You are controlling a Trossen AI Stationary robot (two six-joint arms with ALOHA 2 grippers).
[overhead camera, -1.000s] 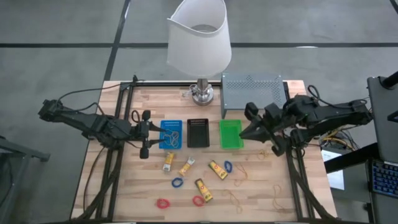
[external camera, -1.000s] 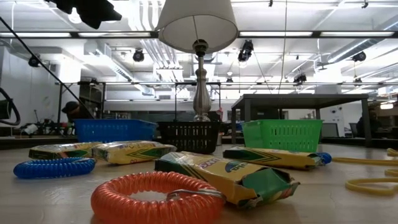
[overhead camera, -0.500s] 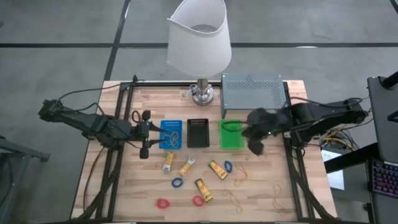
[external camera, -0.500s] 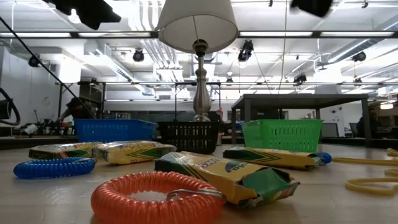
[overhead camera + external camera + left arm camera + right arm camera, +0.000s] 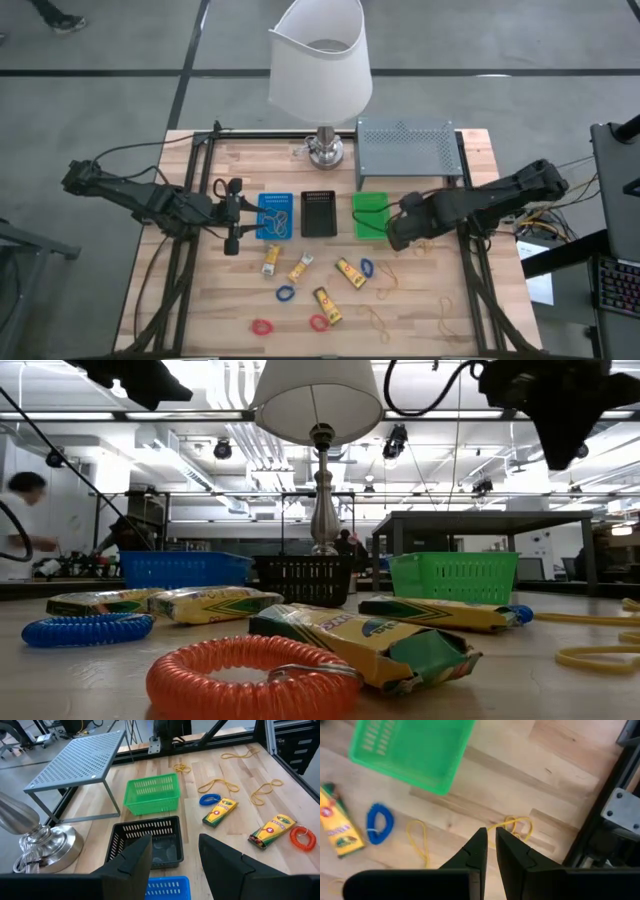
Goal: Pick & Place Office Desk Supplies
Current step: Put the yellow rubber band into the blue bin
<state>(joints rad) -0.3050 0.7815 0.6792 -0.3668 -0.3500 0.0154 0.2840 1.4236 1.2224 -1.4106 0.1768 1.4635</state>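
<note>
Yellow crayon packets (image 5: 349, 272), blue rings (image 5: 366, 268), red rings (image 5: 262, 326) and tan rubber bands (image 5: 385, 285) lie flat on the wooden table, toward its near edge. My right gripper (image 5: 397, 235) points down, shut and empty, above the table by the near right corner of the green tray (image 5: 370, 215). In its wrist view, a rubber band (image 5: 515, 826) lies just beyond the gripper (image 5: 491, 845). My left gripper (image 5: 232, 215) hangs open and empty over the left edge of the blue tray (image 5: 275, 215), aimed toward the black tray (image 5: 147, 840).
The blue tray has rubber bands in it. A lamp (image 5: 322, 150) and a grey perforated shelf (image 5: 405, 148) stand at the far edge. Black frame rails (image 5: 468, 290) run along both table sides. People move in the room behind (image 5: 25, 520).
My right gripper has come down from high up and tipped from roughly level until it points straight down, rolling as it went. It has also shifted a little away from the green tray and toward the table's near edge. It stays shut. Nothing on the table has moved.
</note>
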